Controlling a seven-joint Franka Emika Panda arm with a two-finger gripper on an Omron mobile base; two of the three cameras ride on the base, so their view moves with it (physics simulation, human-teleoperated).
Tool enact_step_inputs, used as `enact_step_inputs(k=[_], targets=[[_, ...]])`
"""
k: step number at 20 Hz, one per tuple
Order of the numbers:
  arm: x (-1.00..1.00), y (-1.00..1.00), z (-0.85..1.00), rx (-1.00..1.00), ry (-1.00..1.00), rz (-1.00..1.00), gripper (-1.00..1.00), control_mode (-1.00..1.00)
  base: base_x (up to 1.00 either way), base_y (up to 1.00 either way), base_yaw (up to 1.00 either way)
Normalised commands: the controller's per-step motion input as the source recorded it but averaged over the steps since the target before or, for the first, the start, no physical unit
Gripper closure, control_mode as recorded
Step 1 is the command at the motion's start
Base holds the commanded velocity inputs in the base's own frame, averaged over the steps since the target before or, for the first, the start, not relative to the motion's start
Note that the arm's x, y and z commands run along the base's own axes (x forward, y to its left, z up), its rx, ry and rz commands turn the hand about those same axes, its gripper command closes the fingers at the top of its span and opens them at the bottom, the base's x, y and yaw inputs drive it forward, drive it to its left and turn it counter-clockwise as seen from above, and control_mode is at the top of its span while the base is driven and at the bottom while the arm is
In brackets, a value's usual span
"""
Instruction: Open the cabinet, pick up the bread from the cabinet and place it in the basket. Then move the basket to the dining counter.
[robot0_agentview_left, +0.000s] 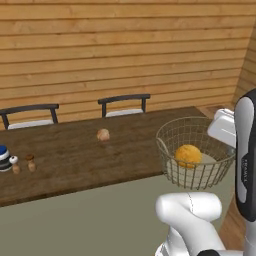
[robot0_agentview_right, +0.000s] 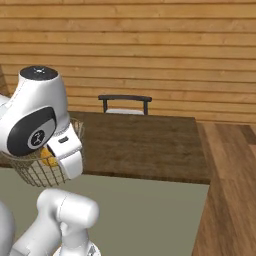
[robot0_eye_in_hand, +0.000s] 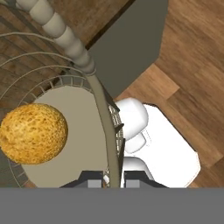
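I see the gripper (robot0_eye_in_hand: 109, 178) clamped tight on the wire rim of the basket (robot0_agentview_left: 172, 136), one finger on each side of it. The bread (robot0_agentview_left: 188, 155) sits inside on the pale disc bottom. The basket hangs over the near right edge of the dining counter (robot0_agentview_left: 75, 160). Farther left lie a paler lump (robot0_agentview_left: 103, 134) and small shakers (robot0_agentview_left: 23, 164); chairs (robot0_agentview_left: 124, 104) stand beyond.

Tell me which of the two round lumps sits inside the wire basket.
The golden-orange bread, lying on the basket's pale bottom. The paler tan lump rests apart on the dining counter.
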Motion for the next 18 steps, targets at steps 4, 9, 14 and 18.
enact_step_inputs(k=[4, 9, 14, 18], targets=[[0.15, 0.00, 0.00, 0.00, 0.00, 0.00, 1.00, -1.00, 0.29, 0.00, 0.00], [0.83, 0.00, 0.00, 0.00, 0.00, 0.02, 1.00, -1.00, 0.00, 0.00, 0.00], [1.00, 0.00, -0.06, 0.00, 0.00, 0.04, 1.00, -1.00, 0.00, 0.00, 0.00], [1.00, -0.08, -0.45, 0.00, -0.02, 0.09, 1.00, -1.00, 0.00, 0.00, 0.00]])
